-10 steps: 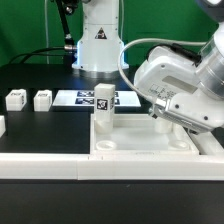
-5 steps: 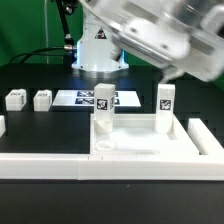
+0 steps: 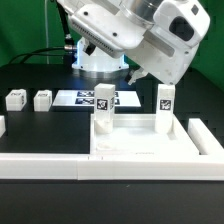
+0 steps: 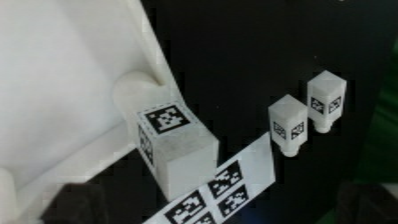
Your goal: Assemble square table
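Note:
The white square tabletop (image 3: pixel 140 152) lies at the front of the table. Two tagged leg posts stand upright at its far corners, one on the exterior view's left (image 3: pixel 103 108) and one on its right (image 3: pixel 165 104). Two loose legs (image 3: pixel 15 99) (image 3: pixel 42 99) lie further left. My gripper (image 3: pixel 135 72) hangs above and behind the tabletop, apart from every part. In the wrist view the gripper (image 4: pixel 214 212) is open and empty. Below it are the tabletop's rim (image 4: pixel 63 70), one standing leg (image 4: pixel 169 130) and the two loose legs (image 4: pixel 290 127) (image 4: pixel 327 100).
The marker board (image 3: pixel 90 98) lies behind the tabletop and shows in the wrist view (image 4: pixel 222 185). A long white rail (image 3: pixel 40 168) runs along the front and another rail (image 3: pixel 207 138) along the right. The robot base (image 3: pixel 97 45) stands at the back.
The gripper has let go of the right leg post, risen and swung up and left. The post stays standing at the tabletop's far right corner.

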Motion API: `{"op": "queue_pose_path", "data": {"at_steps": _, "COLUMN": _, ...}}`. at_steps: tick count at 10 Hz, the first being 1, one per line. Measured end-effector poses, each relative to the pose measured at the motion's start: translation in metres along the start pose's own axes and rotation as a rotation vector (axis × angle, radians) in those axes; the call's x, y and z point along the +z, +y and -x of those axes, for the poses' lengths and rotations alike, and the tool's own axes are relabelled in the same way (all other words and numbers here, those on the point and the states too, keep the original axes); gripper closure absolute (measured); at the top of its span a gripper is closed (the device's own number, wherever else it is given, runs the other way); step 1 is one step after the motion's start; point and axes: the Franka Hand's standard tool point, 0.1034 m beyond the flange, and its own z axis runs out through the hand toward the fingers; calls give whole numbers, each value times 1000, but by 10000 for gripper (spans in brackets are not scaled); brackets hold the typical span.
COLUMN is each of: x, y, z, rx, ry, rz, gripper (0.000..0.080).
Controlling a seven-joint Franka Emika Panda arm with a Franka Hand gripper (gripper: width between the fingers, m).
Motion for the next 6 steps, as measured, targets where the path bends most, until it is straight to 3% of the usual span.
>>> {"op": "queue_pose_path", "data": {"at_steps": 1, "x": -1, "y": -4, "z": 1, "rx": 55, "ry": 6, "rz": 5, "gripper": 151}}
{"op": "queue_pose_path", "data": {"at_steps": 2, "x": -3, "y": -22, "z": 4, "rx": 152, "ry": 22, "rz": 20, "gripper": 151}}
{"op": "queue_pose_path", "data": {"at_steps": 4, "x": 3, "y": -77, "z": 5, "rx": 332, "ry": 40, "rz": 13, "gripper": 151}}
{"op": "queue_pose_path", "data": {"at_steps": 5, "x": 14, "y": -105, "z": 0, "rx": 413, "ry": 51, "rz": 6, "gripper": 151}}
{"op": "queue_pose_path", "data": {"at_steps": 6, "x": 31, "y": -130, "z": -3, "rx": 594, "ry": 53, "rz": 14, "gripper": 151}}
